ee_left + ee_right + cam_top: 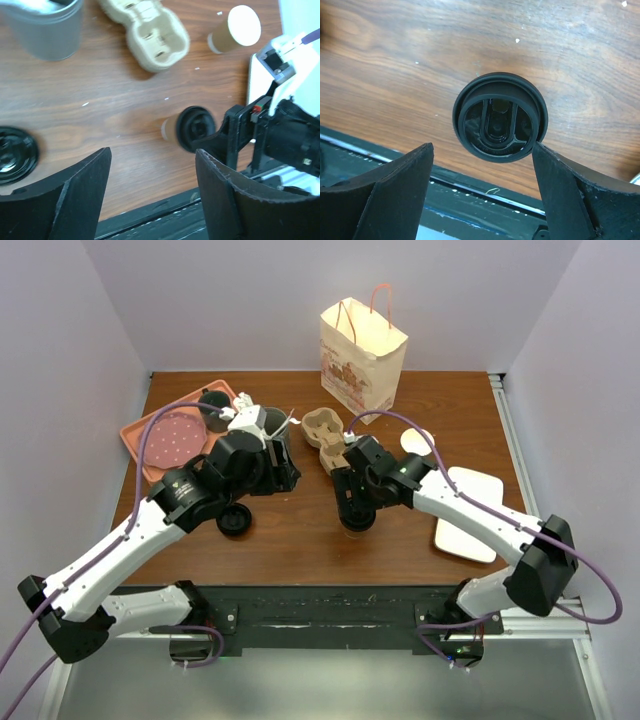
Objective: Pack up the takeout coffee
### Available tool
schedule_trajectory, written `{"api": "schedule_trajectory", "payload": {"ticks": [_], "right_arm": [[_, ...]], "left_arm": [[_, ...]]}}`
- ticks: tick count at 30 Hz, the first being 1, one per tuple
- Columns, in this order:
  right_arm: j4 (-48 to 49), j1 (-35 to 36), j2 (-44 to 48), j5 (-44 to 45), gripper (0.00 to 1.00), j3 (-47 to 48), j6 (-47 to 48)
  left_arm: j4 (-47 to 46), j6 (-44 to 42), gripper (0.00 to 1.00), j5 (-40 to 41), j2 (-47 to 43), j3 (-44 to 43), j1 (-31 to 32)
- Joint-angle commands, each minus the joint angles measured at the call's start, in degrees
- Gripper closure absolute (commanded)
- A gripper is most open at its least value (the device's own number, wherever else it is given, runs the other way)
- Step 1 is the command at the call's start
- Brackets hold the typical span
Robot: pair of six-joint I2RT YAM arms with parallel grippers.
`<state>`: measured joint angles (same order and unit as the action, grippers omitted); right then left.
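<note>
The takeout coffee [500,117] is a tan cup with a black lid, standing on the wooden table near the front edge; it also shows in the left wrist view [191,128] and from above [357,526]. My right gripper [482,192] hangs open right over it, and the lid sits just beyond its fingertips, with the right finger [570,195] close to the lid's rim. Nothing is gripped. My left gripper [152,192] is open and empty, off to the cup's left [283,462]. The cardboard cup carrier [325,438] lies behind the cup, holes empty.
A second tan cup [235,30] sits right of the carrier. A grey tumbler [45,25], a loose black lid [233,520], a pink tray [150,455], a white plate [470,510] and a paper bag [362,355] stand around. The table's front rail [470,192] is close below.
</note>
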<state>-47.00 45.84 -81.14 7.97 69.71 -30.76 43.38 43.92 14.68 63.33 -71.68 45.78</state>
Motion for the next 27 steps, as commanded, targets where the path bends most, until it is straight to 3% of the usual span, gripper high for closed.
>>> {"api": "schedule_trajectory", "payload": {"ticks": [1, 7, 18, 27], "right_arm": [[-1.43, 2.14, -2.34, 5.3, 0.16, 3.41, -0.79], [-4.23, 5.57, -5.42, 11.1, 0.17, 5.34, -2.02], [-6.34, 6.89, -6.49, 12.34, 0.19, 7.71, -3.86], [-6.7, 6.89, -7.71, 12.42, 0.16, 7.37, -4.48]], "left_arm": [[0.83, 0.46, 0.25, 4.39, -2.24, 2.95, 0.01], [1.36, -1.03, 0.25, 4.04, -2.42, 2.6, -0.08], [1.19, -2.53, 0.25, 4.31, -2.07, 2.25, 0.01], [0.75, -3.32, 0.25, 4.48, -2.33, 2.6, -0.08]]}}
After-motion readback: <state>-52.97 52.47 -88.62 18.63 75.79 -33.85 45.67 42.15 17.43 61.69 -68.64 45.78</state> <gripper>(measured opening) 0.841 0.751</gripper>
